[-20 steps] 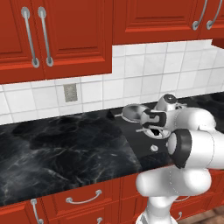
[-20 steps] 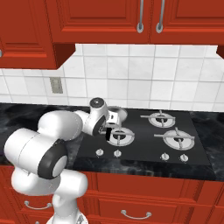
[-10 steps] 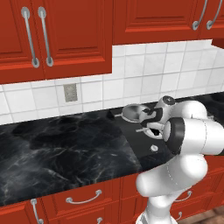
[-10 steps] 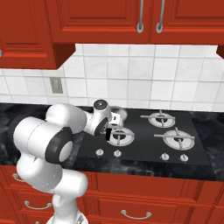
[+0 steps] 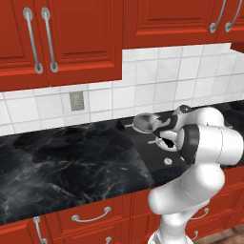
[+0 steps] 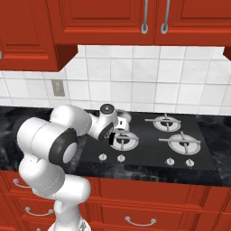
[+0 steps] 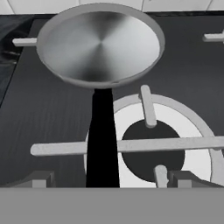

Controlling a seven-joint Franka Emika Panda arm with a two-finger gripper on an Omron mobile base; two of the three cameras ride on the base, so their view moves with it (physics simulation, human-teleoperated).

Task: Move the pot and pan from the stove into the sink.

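Note:
The pan (image 7: 99, 46), small, shallow and shiny silver, sits on the stove (image 7: 43, 118) at its back left. Its straight black handle (image 7: 102, 140) runs toward me over the front-left burner grate. My gripper (image 7: 113, 180) hovers just above the end of that handle, open, with a fingertip (image 7: 37, 178) on either side and the handle nearer the left one. From the base, the pan (image 5: 145, 122) lies just beyond my hand, and my gripper (image 6: 113, 137) hangs over the stove (image 6: 180, 155). The pot and the sink are out of view.
Two more burners (image 6: 182, 142) lie to the right, with silver knobs (image 6: 121, 158) along the stove's front. Black marbled counter (image 5: 66, 162) stretches left. Red wall cabinets (image 5: 71, 38) hang overhead, and a wall outlet (image 5: 76, 101) sits in the tiled backsplash.
The arm's elbow has swung while the hand has stayed over the front-left burner by the pan handle. The jaws remain open.

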